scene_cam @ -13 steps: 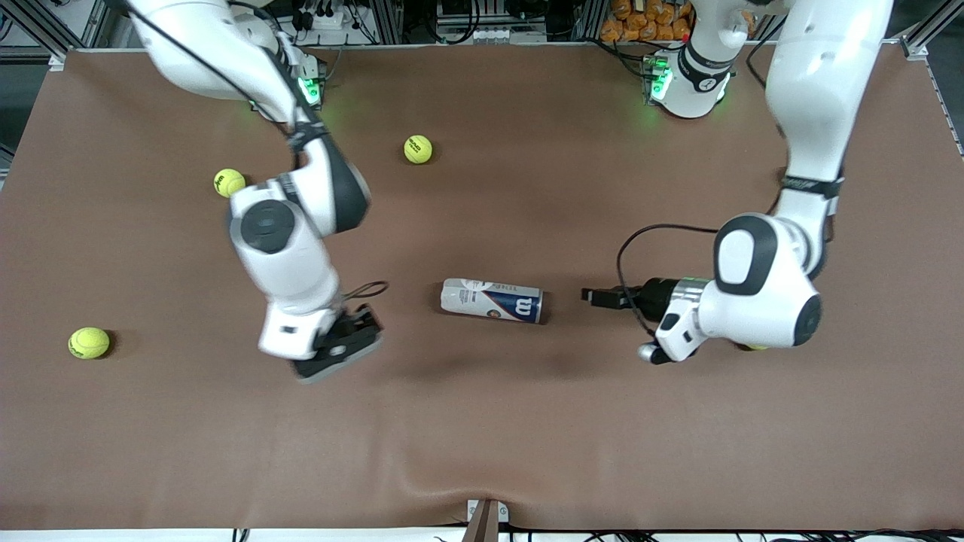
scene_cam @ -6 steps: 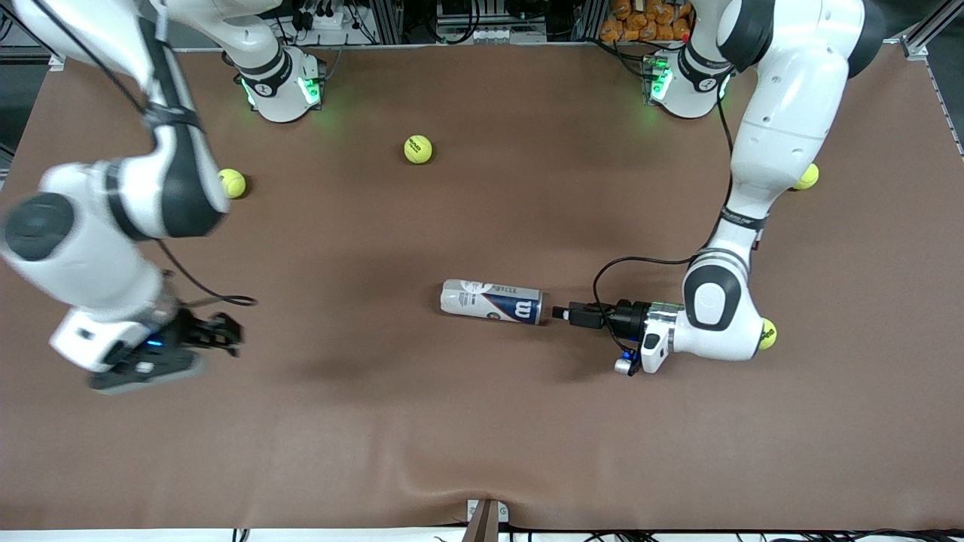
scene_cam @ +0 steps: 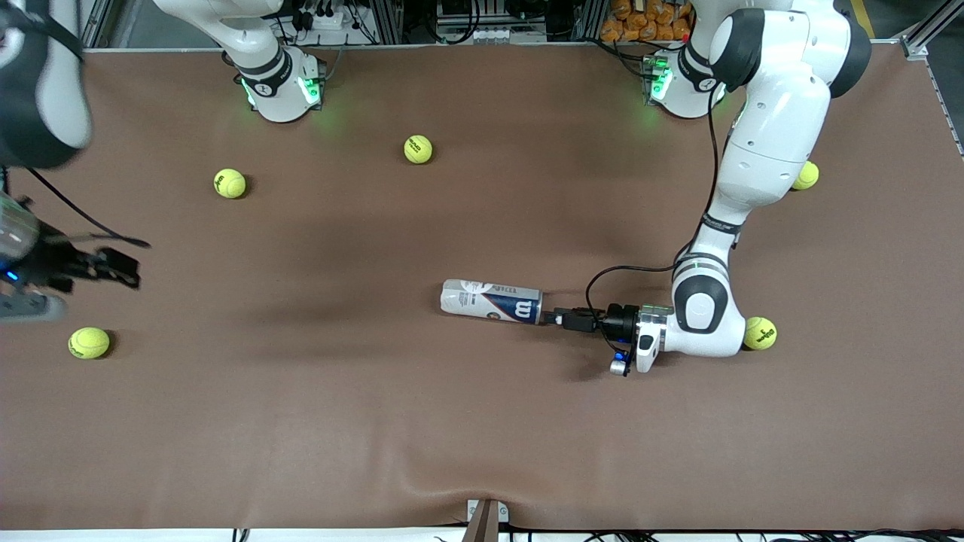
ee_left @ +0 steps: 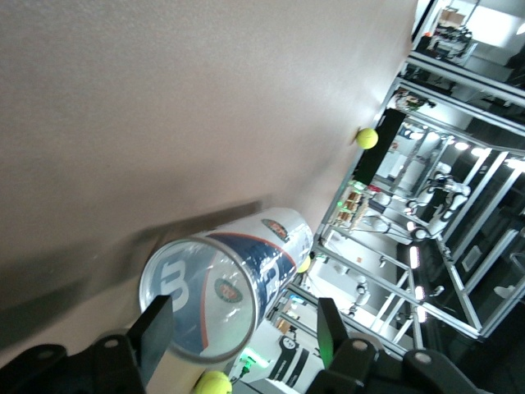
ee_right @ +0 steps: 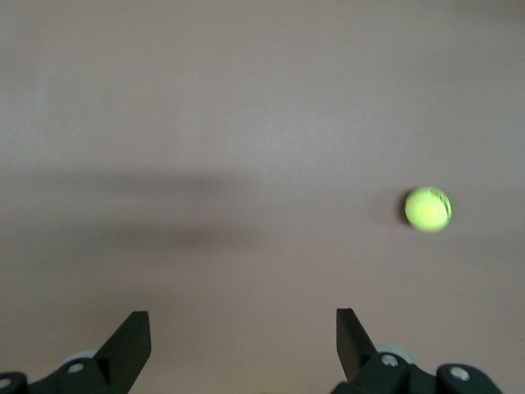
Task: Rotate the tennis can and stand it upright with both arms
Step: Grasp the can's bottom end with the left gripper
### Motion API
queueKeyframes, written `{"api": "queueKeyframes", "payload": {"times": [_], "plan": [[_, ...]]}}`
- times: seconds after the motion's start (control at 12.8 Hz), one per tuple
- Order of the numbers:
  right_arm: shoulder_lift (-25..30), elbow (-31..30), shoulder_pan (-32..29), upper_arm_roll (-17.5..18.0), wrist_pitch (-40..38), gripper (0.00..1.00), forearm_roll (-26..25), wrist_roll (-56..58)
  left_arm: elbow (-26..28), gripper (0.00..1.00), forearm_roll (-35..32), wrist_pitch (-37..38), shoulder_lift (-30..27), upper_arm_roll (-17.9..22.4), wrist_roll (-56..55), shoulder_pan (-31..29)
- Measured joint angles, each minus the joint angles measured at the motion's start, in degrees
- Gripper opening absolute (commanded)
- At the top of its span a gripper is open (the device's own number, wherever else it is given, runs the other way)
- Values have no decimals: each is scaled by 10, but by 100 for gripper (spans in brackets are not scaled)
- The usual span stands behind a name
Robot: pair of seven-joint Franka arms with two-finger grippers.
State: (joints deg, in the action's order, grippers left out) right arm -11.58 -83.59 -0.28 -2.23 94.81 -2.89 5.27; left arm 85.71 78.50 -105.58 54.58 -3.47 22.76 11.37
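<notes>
- Tennis can (scene_cam: 491, 301): lies on its side on the brown counter (scene_cam: 482, 421), near the middle, its long axis running along the line between the 2 arms' ends. The navy end with the white "W" faces the left arm's end of the counter.
- Left gripper (scene_cam: 561, 318): low at the counter surface, level with the can's "W" end. In the left wrist view the 2 fingers (ee_left: 156, 332) stand either side of the can's round end (ee_left: 215, 295), jaws spread; contact with the can's wall cannot be told.
- Left arm: reaches down from its base and bends toward the can.
- Right gripper (scene_cam: 113, 265): in the air over the right arm's end of the counter, well apart from the can. Jaws spread wide, holding nothing; the right wrist view shows bare counter and 1 ball (ee_right: 427, 208) between and past the fingers.
- Tennis balls: 5 loose on the counter: 1 (scene_cam: 89, 342) near the right gripper, 2 (scene_cam: 230, 183) (scene_cam: 418, 148) toward the bases, 1 (scene_cam: 760, 333) touching or just beside the left arm's wrist, 1 (scene_cam: 806, 175) partly hidden by the left arm.
</notes>
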Motion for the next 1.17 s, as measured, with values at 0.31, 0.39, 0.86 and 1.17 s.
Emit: {"api": "queueKeyframes", "payload": {"times": [0.31,0.39,0.86,1.17], "plan": [[55,0,-14,1,-68,100,5,0,-1,68,26,0,10,-2,9,6],[66,0,-14,2,-80,100,5,-1,-1,64,32,0,11,-3,10,8],[97,-1,-14,5,-114,100,31,-1,-1,24,49,1,14,-6,11,21],[97,-2,-15,3,-125,100,32,-1,-1,1,51,1,15,-12,21,20]]}}
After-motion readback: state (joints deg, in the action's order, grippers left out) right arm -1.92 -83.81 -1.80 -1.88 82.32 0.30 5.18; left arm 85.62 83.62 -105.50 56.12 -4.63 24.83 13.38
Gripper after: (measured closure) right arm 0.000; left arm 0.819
